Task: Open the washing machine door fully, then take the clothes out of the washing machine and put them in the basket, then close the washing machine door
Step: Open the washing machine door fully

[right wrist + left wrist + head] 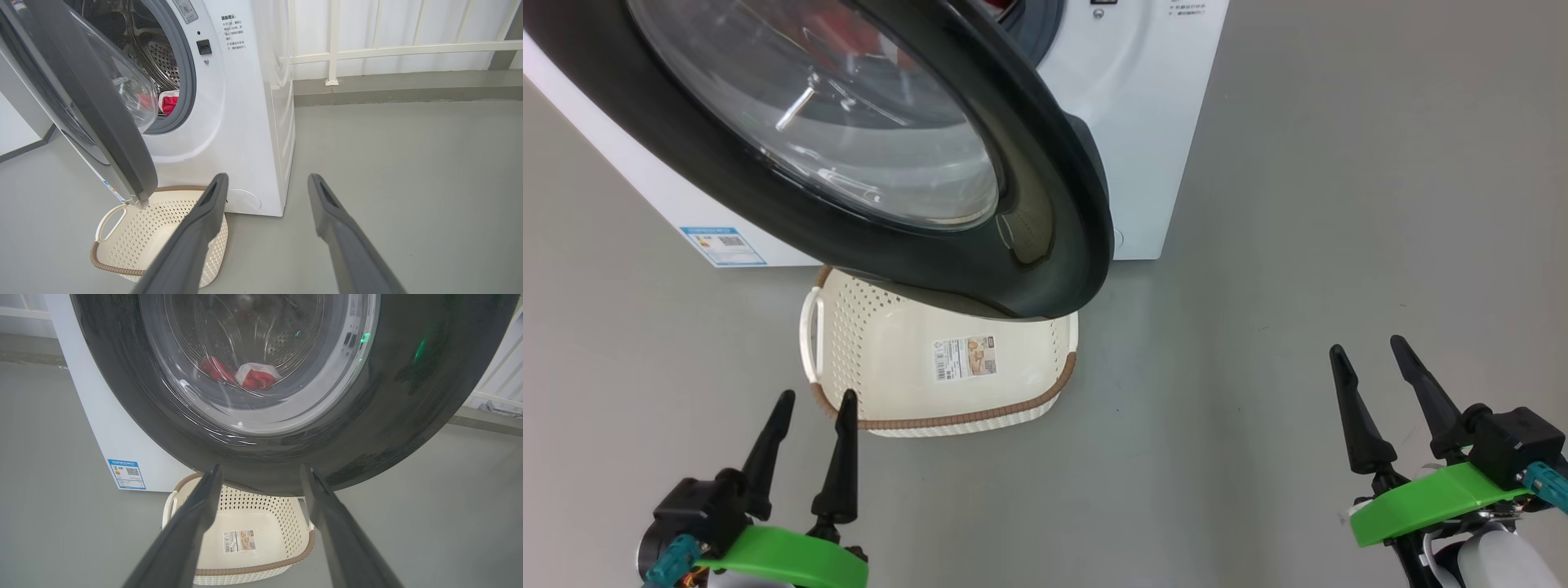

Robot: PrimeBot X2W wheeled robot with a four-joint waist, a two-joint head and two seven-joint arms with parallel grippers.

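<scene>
Currently the large round washing machine door (849, 139), with its glossy black rim and bulging clear glass window, stands partly swung out from the big white front-loading washing machine (1152, 122) and is not yet fully open; its hinge side lies toward the robot's left, and its free edge hangs above the small cream-white perforated plastic basket (947, 420) with a brown woven-look rim, set on the grey floor (1258, 408) just in front of the machine. The left gripper (817, 400) hovers low, fingers apart and empty, facing the door's outer face, with the basket just beyond its fingertips; the right gripper (1368, 347) hovers well to the right of the free edge, fingers likewise apart and empty, looking past that edge into the steel perforated drum (159, 61). The coming move turns on the free edge: it lies ahead of and between the two grippers; the door's inner face appears reachable from the right side, so the right arm seems better placed to swing the door further leftward. The red and white clothes (168, 103) lie at the drum bottom, behind the door; their count and any printing cannot be made out. In the head view the door's top and hinge are cut off, and the door covers the basket's far end.
</scene>
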